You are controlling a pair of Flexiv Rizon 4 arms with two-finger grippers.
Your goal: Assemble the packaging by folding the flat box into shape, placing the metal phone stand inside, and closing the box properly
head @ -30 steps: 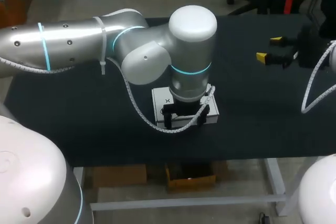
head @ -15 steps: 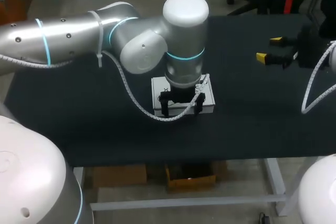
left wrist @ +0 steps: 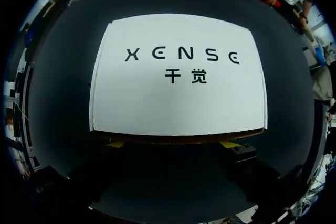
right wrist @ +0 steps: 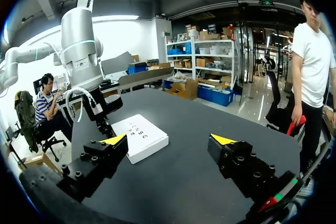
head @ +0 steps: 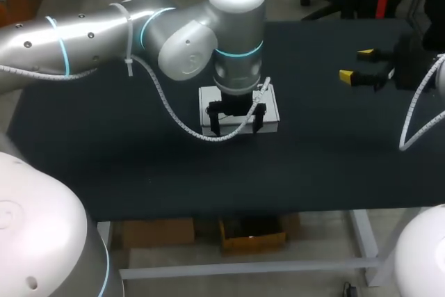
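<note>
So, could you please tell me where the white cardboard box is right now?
In the head view, the white cardboard box lies flat near the black table's middle, under the left arm, whose open jaws stand at its near edge.

You have one white rectangular cardboard box (head: 207, 106) lying flat near the middle of the black table (head: 334, 165). It is closed, with its broad face up. In the left wrist view the box (left wrist: 178, 72) shows dark lettering across that top face. In the right wrist view the box (right wrist: 140, 137) looks low and shallow, its edges squared.
</note>
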